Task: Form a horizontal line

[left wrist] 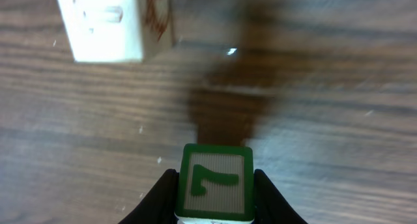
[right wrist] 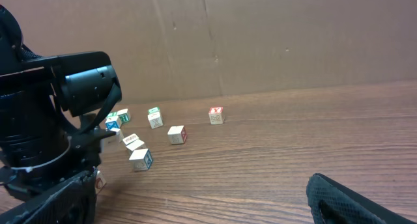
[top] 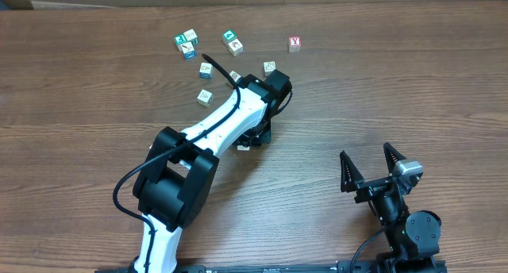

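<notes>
Green-7 cube (left wrist: 216, 183) squarely between left gripper (left wrist: 215, 193) jaws — gripped; right gripper (top: 367, 157) agape.

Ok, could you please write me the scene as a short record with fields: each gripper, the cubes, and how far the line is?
left gripper: shut on the green 7 cube
right gripper: open, empty, well away from the cubes
pale cube: ahead of the held cube, not touching it
scattered cubes: spread loosely, no straight row
red Y cube: alone, to the right of the group
task state: line not yet formed
</notes>
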Available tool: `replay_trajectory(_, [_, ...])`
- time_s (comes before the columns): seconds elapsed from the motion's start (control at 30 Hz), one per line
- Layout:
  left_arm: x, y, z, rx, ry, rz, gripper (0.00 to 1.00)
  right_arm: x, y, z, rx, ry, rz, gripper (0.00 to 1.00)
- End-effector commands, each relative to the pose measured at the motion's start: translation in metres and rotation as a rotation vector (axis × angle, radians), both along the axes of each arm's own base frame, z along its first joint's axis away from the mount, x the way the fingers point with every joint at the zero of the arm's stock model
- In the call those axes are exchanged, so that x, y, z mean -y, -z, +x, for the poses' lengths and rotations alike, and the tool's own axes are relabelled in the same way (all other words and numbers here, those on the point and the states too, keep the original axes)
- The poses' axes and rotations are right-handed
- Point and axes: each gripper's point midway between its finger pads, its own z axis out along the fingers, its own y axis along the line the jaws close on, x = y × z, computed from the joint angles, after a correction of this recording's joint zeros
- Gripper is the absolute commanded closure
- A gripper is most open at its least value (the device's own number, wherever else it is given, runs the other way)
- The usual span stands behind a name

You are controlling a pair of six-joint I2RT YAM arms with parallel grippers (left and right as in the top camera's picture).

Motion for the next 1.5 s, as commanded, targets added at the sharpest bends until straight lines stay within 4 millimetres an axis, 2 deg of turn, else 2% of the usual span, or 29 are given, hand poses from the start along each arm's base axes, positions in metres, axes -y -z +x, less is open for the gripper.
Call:
replay_trajectory(0.0, [-0.007,0.000,-0.011,-0.046,0.021,0.029,0.86,0.002,0.003,0.001,-0.002,0.011,0.002,0.00])
replay_trajectory(0.27, [-0.025,-0.004,-0.025,-0.110,0.011,0.100,0.83,0.002,0.003,0.001,-0.002,0.011,0.002,0.00])
replay_trajectory(0.43, [-0.037,-0.005,-0.020,-0.109,-0.026,0.107,0.81,0.002,0.003,0.001,-0.002,0.011,0.002,0.00])
replay_trajectory(0.87, [-0.093,-0.006,-0.003,-0.145,-0.151,0.109,0.79,0.002,0.003,0.001,-0.002,0.011,0.002,0.00])
replay_trajectory(1.07, [-0.110,-0.003,0.016,-0.109,-0.171,0.069,0.77,0.002,0.003,0.001,-0.002,0.011,0.002,0.00])
replay_trajectory(1.3, [-0.112,0.002,0.044,-0.041,-0.070,0.006,0.74,0.002,0.003,0.001,-0.002,0.011,0.002,0.00])
replay_trajectory(1.47, [-0.109,0.003,0.054,-0.017,-0.009,-0.019,0.71,0.002,0.003,0.001,-0.002,0.011,0.002,0.00])
